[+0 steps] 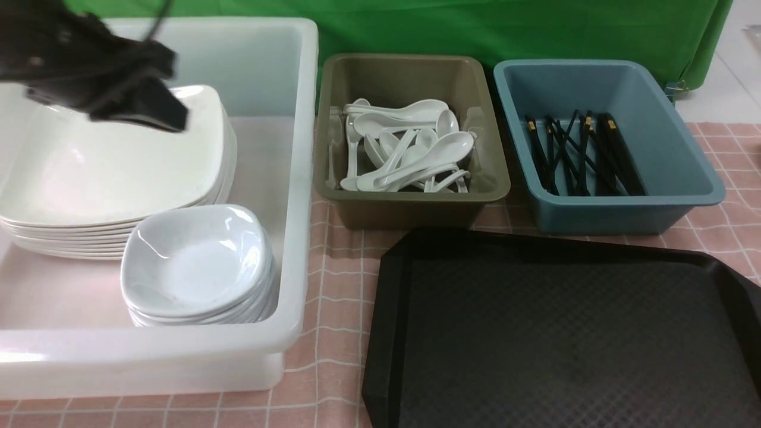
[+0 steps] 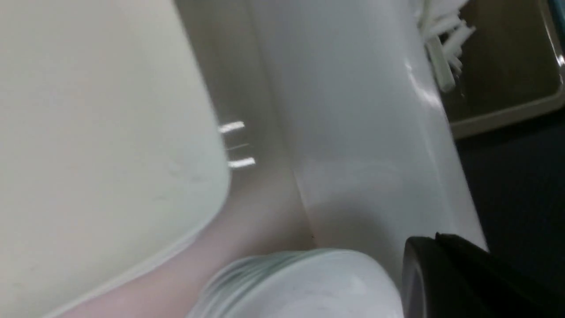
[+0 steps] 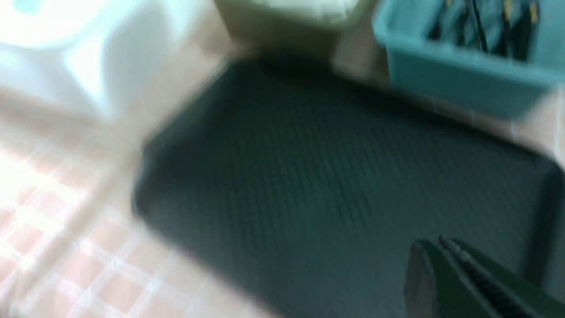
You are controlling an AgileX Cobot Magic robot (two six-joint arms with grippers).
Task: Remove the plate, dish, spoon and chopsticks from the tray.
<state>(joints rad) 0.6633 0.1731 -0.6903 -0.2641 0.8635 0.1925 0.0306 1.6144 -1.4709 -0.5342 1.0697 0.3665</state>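
The left gripper point(image 1: 157, 110), blurred in the front view, hangs over the far part of the stack of plates point(image 1: 107, 172) in the white tub point(image 1: 297, 178) at the left side of the counter. Its wrist view shows one dark finger point(image 2: 446, 278) with nothing gripped, and the jaws are shut together. The top plate lies flat on the stack, and a stack of small dishes point(image 1: 196, 261) sits just in front of it in the same tub.

The right gripper point(image 3: 446, 256) shows only in its own wrist view, its jaws pressed together and empty, above the tray point(image 1: 565, 333) near the counter's front right corner. The tray's textured floor is bare.

The spoons point(image 1: 410, 154) lie heaped in the olive tub point(image 1: 410, 202) beyond the tray. The chopsticks point(image 1: 579, 154) lie in the blue tub point(image 1: 684, 178) toward the far right edge.
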